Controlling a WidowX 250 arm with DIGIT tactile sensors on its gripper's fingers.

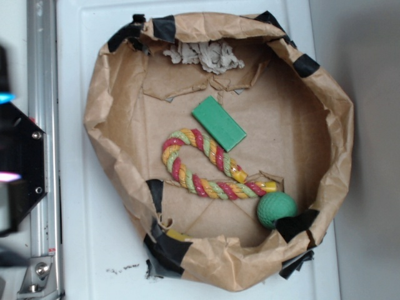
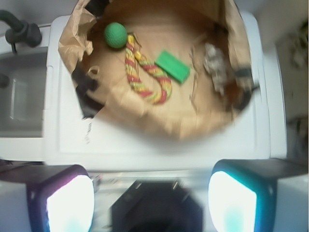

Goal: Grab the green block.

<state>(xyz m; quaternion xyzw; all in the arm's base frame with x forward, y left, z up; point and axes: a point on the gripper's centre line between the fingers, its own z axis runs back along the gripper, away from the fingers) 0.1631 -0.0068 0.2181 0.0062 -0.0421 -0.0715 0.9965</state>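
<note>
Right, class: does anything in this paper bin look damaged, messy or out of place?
Yes. The paper bin is crumpled and patched with black tape. The green block lies askew, flat on the bin floor beside the rope toy. Crumpled paper sits at one wall.

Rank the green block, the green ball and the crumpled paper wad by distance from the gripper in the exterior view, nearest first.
The gripper sits at the left edge, outside the paper basin.
1. Green block, mid-basin, above the rope toy.
2. Crumpled paper wad, by the upper wall.
3. Green ball, lower right, against the wall.
</note>
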